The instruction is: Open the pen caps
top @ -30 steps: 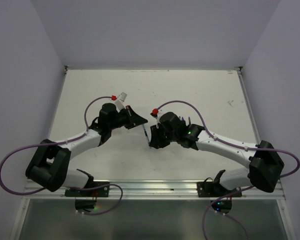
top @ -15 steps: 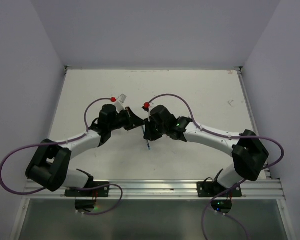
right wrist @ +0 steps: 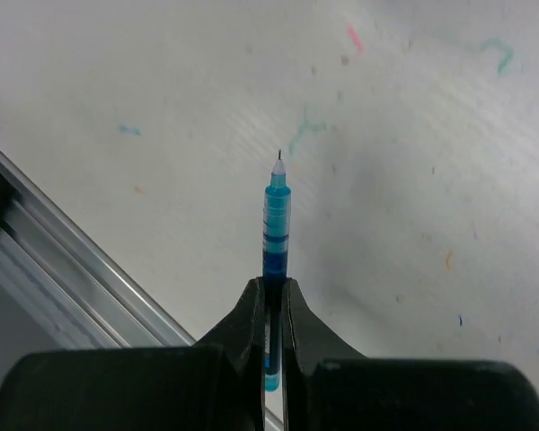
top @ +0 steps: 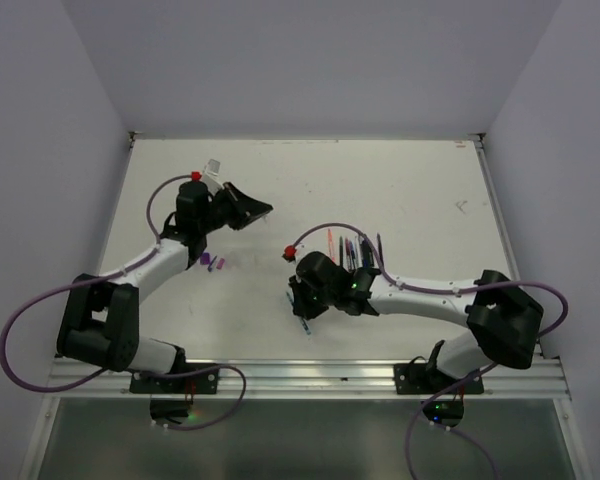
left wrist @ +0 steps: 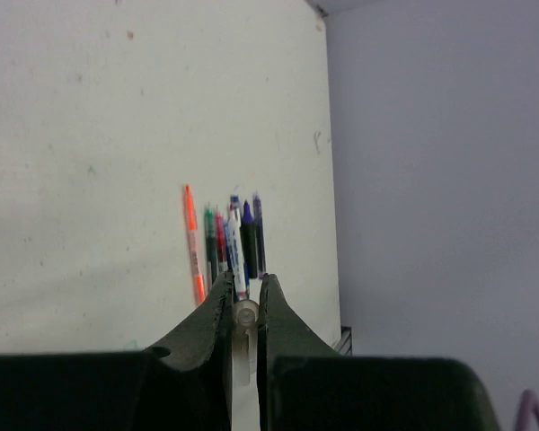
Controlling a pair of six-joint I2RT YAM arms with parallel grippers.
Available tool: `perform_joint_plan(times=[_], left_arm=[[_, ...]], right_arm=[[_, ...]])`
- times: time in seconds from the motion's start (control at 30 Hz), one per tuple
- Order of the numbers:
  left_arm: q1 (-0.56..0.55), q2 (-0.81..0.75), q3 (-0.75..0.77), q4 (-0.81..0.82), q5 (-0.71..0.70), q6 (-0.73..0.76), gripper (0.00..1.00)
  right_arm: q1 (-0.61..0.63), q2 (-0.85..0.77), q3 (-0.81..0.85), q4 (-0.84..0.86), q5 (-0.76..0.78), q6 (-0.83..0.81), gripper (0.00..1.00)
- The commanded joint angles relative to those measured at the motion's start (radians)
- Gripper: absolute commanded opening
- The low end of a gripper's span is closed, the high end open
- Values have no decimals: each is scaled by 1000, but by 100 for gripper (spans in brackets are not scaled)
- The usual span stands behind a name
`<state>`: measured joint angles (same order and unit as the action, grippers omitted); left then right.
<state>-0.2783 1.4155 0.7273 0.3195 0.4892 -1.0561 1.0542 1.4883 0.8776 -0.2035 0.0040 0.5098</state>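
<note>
Here, a whitish cap is being clamped between the closed-in fingers of the left gripper, above the table. An uncapped blue pen is being pinched by the right gripper, its bare tip pointing away. Three small loose items are lying beside the left arm, well apart from the row of pens.

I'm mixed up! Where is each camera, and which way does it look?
Top: above and behind, looking down at the table; both arms show.
Left wrist: behind the left tool clamping a whitish cap, facing the pen row.
Right wrist: behind the right tool gripping a blue pen, facing the table.
Top and left wrist share the pen row.
</note>
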Motion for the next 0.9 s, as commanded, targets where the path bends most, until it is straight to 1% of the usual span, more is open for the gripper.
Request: perform_joint_plan(times=[0.0, 0.03, 0.07, 0.1, 0.13, 0.17, 0.23, 0.27, 0.3, 0.33, 0.37, 0.4, 0.43, 0.47, 0.5, 0.53, 0.57, 0.6, 0.63, 0.67, 0.73, 0.8, 0.87], left_arm=[[47, 11, 106, 37, 34, 40, 0], [51, 7, 113, 15, 32, 57, 0], [53, -10, 119, -35, 0, 80, 0], [53, -22, 127, -87, -29, 152, 0], [53, -36, 132, -150, -72, 194, 0], [53, -67, 127, -254, -168, 265, 0], [56, -98, 109, -354, -266, 323, 0], [57, -128, 95, -414, -350, 346, 0], [62, -141, 71, -439, -389, 391, 0], [70, -153, 60, -463, -429, 413, 0], [76, -176, 49, -521, -527, 430, 0], [79, -188, 28, -546, -584, 453, 0], [91, -202, 15, -588, -639, 458, 0], [97, -223, 6, -606, -735, 461, 0], [103, -231, -6, -617, -771, 461, 0], [122, -239, -25, -637, -838, 461, 0], [128, -239, -31, -648, -869, 452, 0], [140, -234, -38, -652, -899, 449, 0], [143, -225, -49, -666, -963, 443, 0], [146, -193, -51, -677, -986, 418, 0], [172, -141, -52, -695, -1005, 412, 0], [197, -113, -58, -677, -997, 424, 0], [211, -86, -63, -657, -971, 426, 0]], right_arm=[[13, -48, -38, -51, 8, 36, 0], [15, -57, -35, -69, 10, 36, 0], [12, -78, -28, -83, 64, 29, 0], [1, -88, -19, -99, 83, 24, 0], [-12, -97, 3, -128, 90, 6, 0], [-35, -114, 9, -137, 80, 0, 0], [-126, -132, 24, -158, 57, -34, 0], [-161, -141, 30, -171, 53, -45, 0], [-231, -166, 35, -178, 54, -54, 0], [-270, -175, 47, -207, 54, -77, 0], [-308, -183, 57, -221, 54, -89, 0], [-386, -192, 73, -235, 51, -103, 0], [-422, -192, 84, -264, 41, -131, 0], [-456, -194, 93, -278, 44, -143, 0], [-518, -192, 107, -289, 45, -154, 0], [-548, -189, 115, -309, 56, -175, 0], [-603, -188, 119, -316, 59, -182, 0], [-632, -181, 126, -321, 57, -186, 0], [-661, -177, 126, -324, 42, -198, 0], [-715, -171, 126, -326, 30, -205, 0], [-763, -158, 126, -324, 11, -221, 0], [-824, -148, 127, -324, 4, -226, 0], [-853, -122, 130, -320, -1, -218, 0]])
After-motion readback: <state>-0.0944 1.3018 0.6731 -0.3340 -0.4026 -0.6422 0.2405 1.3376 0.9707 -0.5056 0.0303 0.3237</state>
